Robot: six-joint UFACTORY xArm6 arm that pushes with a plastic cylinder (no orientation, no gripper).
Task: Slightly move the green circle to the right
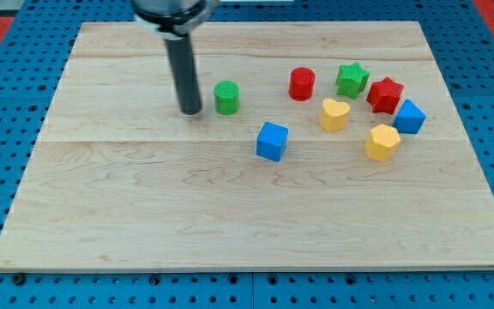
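Green circle sits just right of my tip, small gap. No jaws here, only a bare rod. Push short and rightward, stopping well before red circle.

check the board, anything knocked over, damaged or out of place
Nothing stands out. All eight blocks sit flat on the wooden board, none stacked or tipped. My tip rests just to the view's left of the green circle.

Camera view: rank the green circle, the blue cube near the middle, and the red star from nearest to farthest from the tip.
From my tip:
1. Green circle, just to the tip's right.
2. Blue cube, lower right, near the board's middle.
3. Red star, far right, among the cluster.
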